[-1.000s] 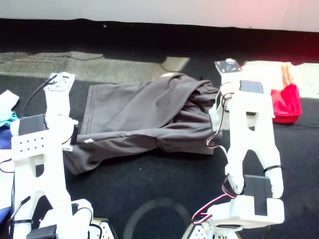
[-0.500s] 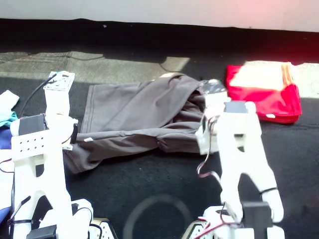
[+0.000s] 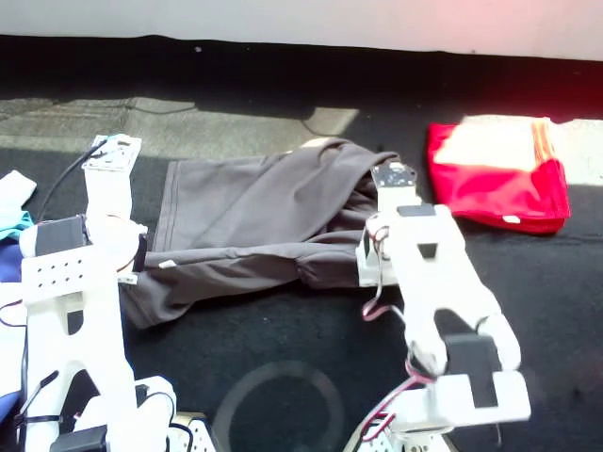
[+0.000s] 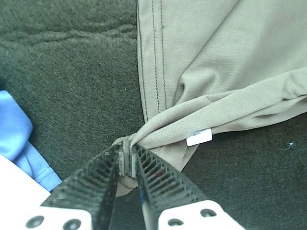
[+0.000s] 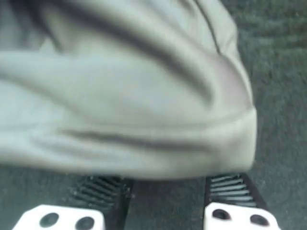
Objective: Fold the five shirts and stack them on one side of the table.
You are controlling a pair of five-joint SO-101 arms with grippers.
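A grey shirt [image 3: 264, 217] lies crumpled across the middle of the dark table [image 3: 283, 348]. My left gripper [image 4: 128, 162] is shut on its bunched corner, beside a small white label [image 4: 199, 137]; in the high view this gripper [image 3: 138, 256] sits at the shirt's left end. My right gripper [image 3: 369, 256] is at the shirt's right end. In its wrist view, the right gripper [image 5: 165, 191] stands open, a thick fold of the grey shirt [image 5: 120, 86] just beyond its fingers [image 5: 103, 191].
A folded red shirt [image 3: 495, 174] lies at the back right. A pile of blue, teal and white shirts [image 3: 9, 235] sits at the left edge, and a blue shirt [image 4: 19, 139] shows near my left gripper. Bare table lies in front of the grey shirt.
My right arm has swung left and lowered to the grey shirt's right end, uncovering the red shirt. The left arm has kept still with its hold.
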